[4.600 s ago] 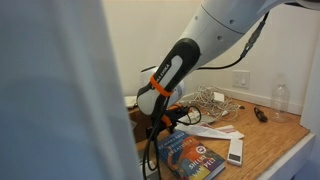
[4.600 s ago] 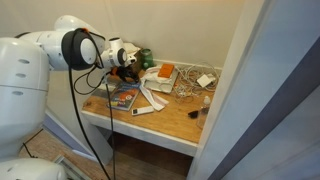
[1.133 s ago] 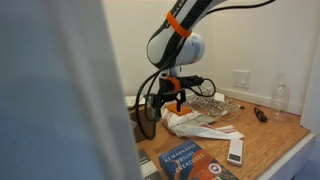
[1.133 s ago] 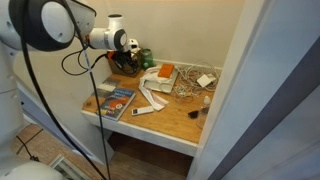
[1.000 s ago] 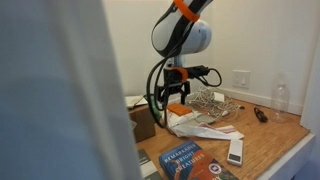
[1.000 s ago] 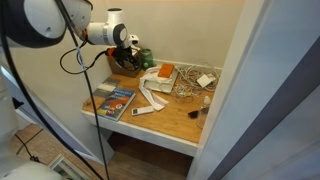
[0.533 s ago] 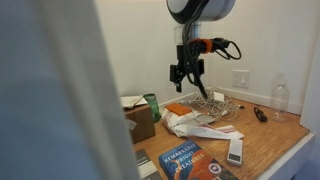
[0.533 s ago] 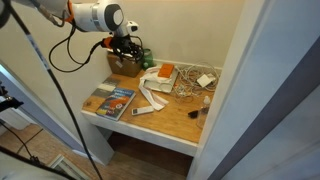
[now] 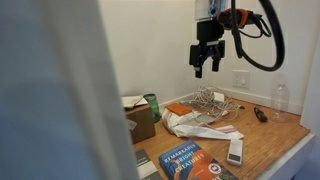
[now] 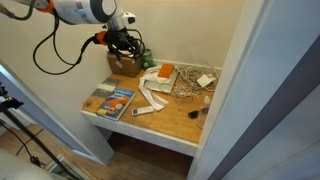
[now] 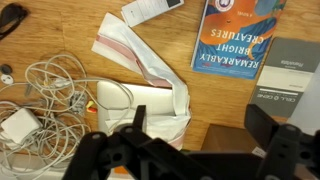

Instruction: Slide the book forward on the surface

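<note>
The book (image 9: 195, 162), blue with an orange-red design and pale lettering, lies flat at the near edge of the wooden surface (image 9: 268, 135). It also shows in the other exterior view (image 10: 112, 98) and at the top of the wrist view (image 11: 238, 35). My gripper (image 9: 207, 68) hangs high in the air above the back of the table, well away from the book; it also shows in an exterior view (image 10: 128, 47). In the wrist view its fingers (image 11: 200, 135) are spread with nothing between them.
A slim white remote (image 9: 236, 151) lies beside the book. Crumpled white paper (image 11: 150, 90), a tangle of cables (image 9: 215, 100), a flat orange item (image 10: 164, 72), a cardboard box (image 9: 140, 122) with a green can (image 9: 152, 106) and a bottle (image 9: 281, 95) crowd the back.
The arm has lifted and swung from low near the cardboard box to high above the table's back. The book has not moved over the last second.
</note>
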